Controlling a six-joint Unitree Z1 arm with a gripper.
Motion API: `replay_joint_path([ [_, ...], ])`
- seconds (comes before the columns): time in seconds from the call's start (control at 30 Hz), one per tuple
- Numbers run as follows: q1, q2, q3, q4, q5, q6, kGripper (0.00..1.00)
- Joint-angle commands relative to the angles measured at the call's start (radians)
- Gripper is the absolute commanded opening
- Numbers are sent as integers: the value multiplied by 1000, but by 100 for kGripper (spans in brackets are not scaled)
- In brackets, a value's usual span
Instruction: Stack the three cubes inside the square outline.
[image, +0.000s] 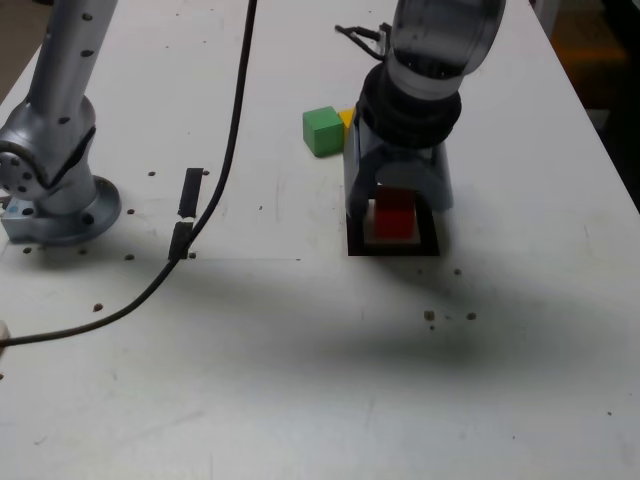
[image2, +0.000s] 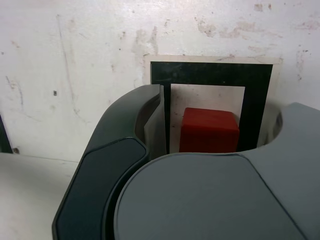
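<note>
Nearest the exterior camera the white bench (image: 300, 380) lies bare apart from a few dark specks. Next back comes the square outline of thick black tape with a white centre (image: 393, 243), and over it stands the arm's grey hand (image: 397, 205), pointing straight down.

The small solid red cube (image2: 209, 131) sits on the white centre, inside the tape on every side that shows. In the wrist view one jaw stands just beside the cube with a sliver of white between them, so the hand looks parted and not clamped; the other jaw's contact is hidden by the hand's own body.

Judging from this, the step in hand is setting down the first block of the stack. To do it well, the jaws should be spread evenly so neither drags the cube sideways. The hand should then lift straight up until both jaws clear the cube's top before it swings away. A tilted or slanted exit could nudge the cube onto the tape and spoil the base.

Further back, at the exterior view's left of the hand, the small solid green cube (image: 322, 131) rests on the bench. The small yellow cube (image: 346, 119) is just beside it and mostly hidden. Both sit well outside the outline, waiting to be stacked.
</note>
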Motion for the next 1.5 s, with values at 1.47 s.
replay_joint_path([
  [1.47,148,-123,70,98,469,1055,99],
])
